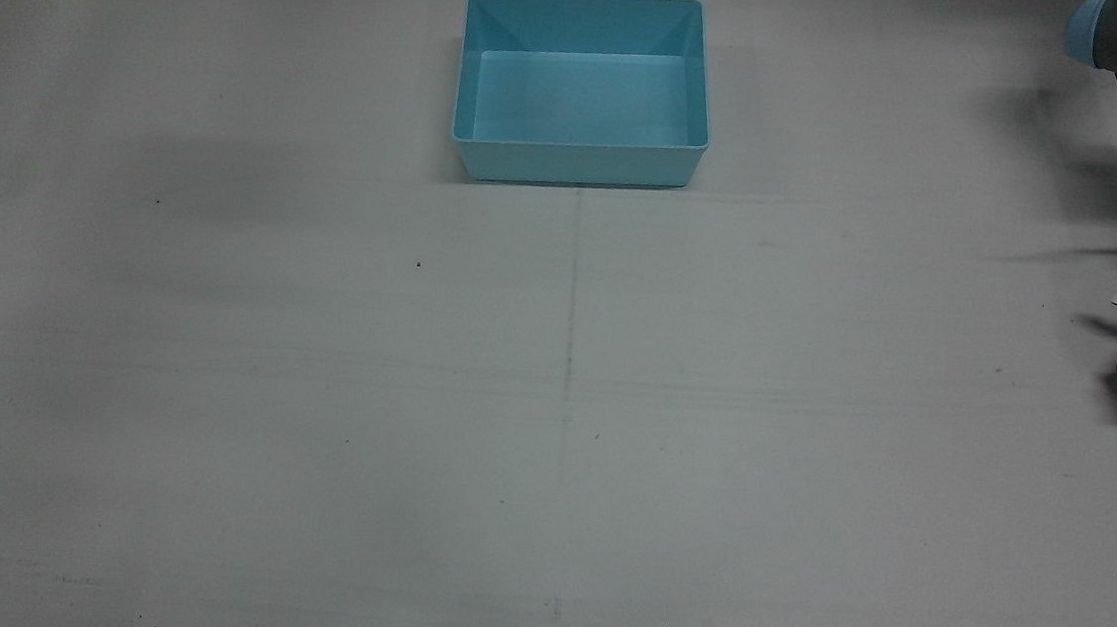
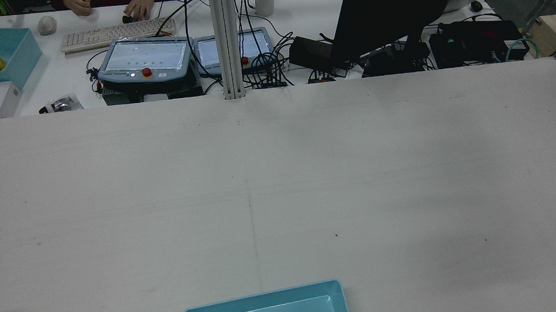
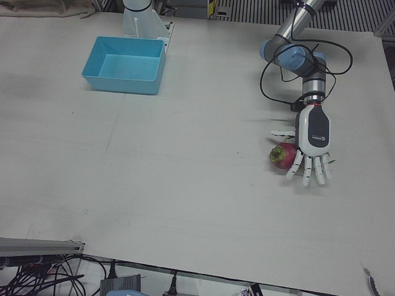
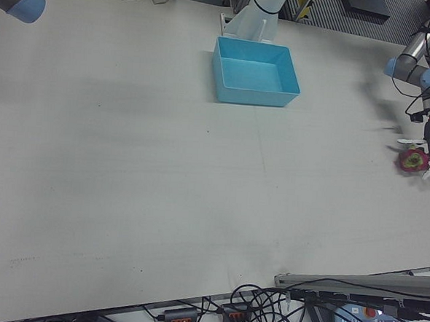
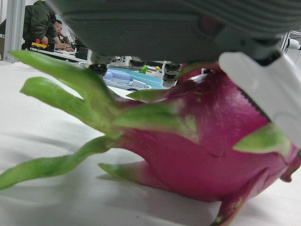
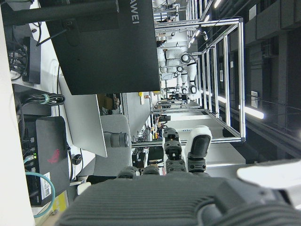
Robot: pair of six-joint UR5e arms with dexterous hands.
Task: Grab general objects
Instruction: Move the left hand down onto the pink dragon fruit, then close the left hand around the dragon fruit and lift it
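Left hand (image 3: 313, 145) — palm down over the far right part of the counter (image 3: 185, 185) as the left-front view shows it, fingers (image 3: 307, 173) spread apart and pointing toward the near edge, thumb out to the side; nothing gripped. The forearm rises steeply from the wrist to a grey elbow joint, cable looped alongside.

Dragon fruit (image 3: 282, 155) — lies on the counter just beside and partly under the hand's inner edge; whether a finger touches it cannot be told. Its body looks plump, pink-red, with green leafy scales (image 5: 84, 89) flaring from one end. Judged fairly heavy for its size, the skin smooth and somewhat waxy, the scales soft and bendable — poor handholds. Best taken around the round middle, fingers on one side and thumb opposite.

Right hand (image 6: 188, 202) — seen only by its own camera, raised and looking out at the lab; fingers appear curled together, holding nothing.

Blue bin (image 3: 126, 65) — far side, well apart from the fruit, empty.
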